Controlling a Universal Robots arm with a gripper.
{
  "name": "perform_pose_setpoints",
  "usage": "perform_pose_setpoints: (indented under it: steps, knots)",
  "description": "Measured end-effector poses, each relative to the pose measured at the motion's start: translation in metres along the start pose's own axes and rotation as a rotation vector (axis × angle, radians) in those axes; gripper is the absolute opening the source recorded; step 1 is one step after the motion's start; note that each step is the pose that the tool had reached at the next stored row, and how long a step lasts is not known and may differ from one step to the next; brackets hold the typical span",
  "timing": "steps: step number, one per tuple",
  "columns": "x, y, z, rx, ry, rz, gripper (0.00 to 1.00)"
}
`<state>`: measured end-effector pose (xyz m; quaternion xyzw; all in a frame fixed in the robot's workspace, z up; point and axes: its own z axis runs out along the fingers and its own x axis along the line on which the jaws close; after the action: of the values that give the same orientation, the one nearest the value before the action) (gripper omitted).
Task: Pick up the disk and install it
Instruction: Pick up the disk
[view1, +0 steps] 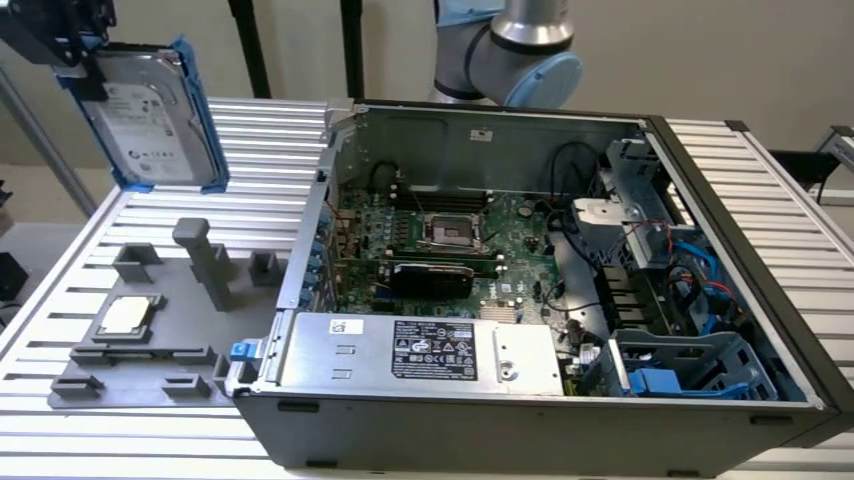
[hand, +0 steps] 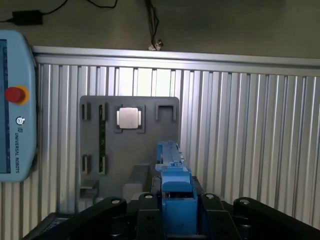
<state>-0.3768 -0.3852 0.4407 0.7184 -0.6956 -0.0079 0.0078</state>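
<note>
The disk (view1: 150, 115), a silver-grey drive with a white label and bright blue rails, hangs upright in the air at the exterior view's upper left, above the grey fixture plate (view1: 147, 330). My gripper (view1: 80, 62) is shut on its upper edge. In the wrist view the disk's blue rail (hand: 176, 192) runs edge-on between the black fingers (hand: 217, 217), with the fixture plate (hand: 95, 150) far below. The open computer case (view1: 534, 290) lies at the exterior view's right, with a blue drive cage (view1: 687, 370) in its near right corner.
A small square processor chip (view1: 127, 315) sits in a pocket of the fixture plate, also seen as the chip (hand: 129, 118). A silver power supply box (view1: 420, 350) fills the case's front. A teach pendant (hand: 15, 105) lies on the ribbed aluminium table (view1: 774, 180).
</note>
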Motion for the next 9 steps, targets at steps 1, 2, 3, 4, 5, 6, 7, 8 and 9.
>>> perform_pose_setpoints:
  steps: [1, 2, 3, 4, 5, 6, 7, 8, 9]
  knots:
    - [0.000, -0.0044, -0.0046, -0.0006, -0.0004, 0.000, 0.33]
    - [0.001, -0.0088, -0.0092, -0.0014, -0.0009, 0.000, 0.33]
    - [0.001, -0.0131, -0.0138, -0.0023, -0.0012, 0.000, 0.33]
    - [0.001, -0.0177, -0.0185, -0.0030, -0.0018, 0.000, 0.33]
    - [0.002, -0.0221, -0.0231, -0.0039, -0.0025, 0.000, 0.33]
    - [0.002, -0.0266, -0.0278, -0.0048, -0.0032, 0.000, 0.33]
    - [0.003, -0.0309, -0.0322, -0.0055, -0.0041, 0.000, 0.33]
    - [0.004, -0.0356, -0.0362, -0.0061, -0.0052, 0.000, 0.33]
    - [0.004, -0.0401, -0.0397, -0.0065, -0.0064, 0.000, 0.33]
